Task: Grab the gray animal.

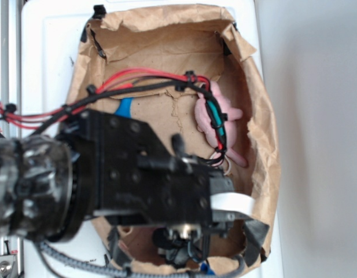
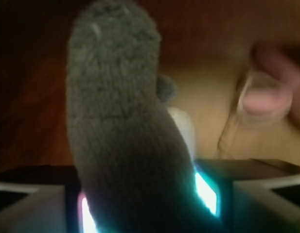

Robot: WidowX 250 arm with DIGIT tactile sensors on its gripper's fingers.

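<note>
Ext view: arm and black wrist block fill the left and middle of the shot, hanging over a brown paper-lined bin (image 1: 256,124) on a white table (image 1: 51,35). Red/black cables (image 1: 137,78) run from left across the paper to the pink plush (image 1: 216,119), which lies at the right side w/ cables draped over it. A bit of blue (image 1: 125,107) shows at the arm's far edge. Gripper (image 1: 181,243) is at the near edge, mostly hidden by the arm body; the gray animal can't be made out here, just dark shapes under the wrist.

Wrist view gives what ext doesn't: the gray animal (image 2: 118,131) fills the center, fuzzy charcoal body standing upright btwn the fingers (image 2: 215,189), which press on its lower part from both sides. So the gripper (image 2: 145,204) is clamped on it, lit pads glowing at each side. Pink plush (image 2: 271,92) is blurry, far right, well apart from the gray one. Brown paper floor behind.
</note>
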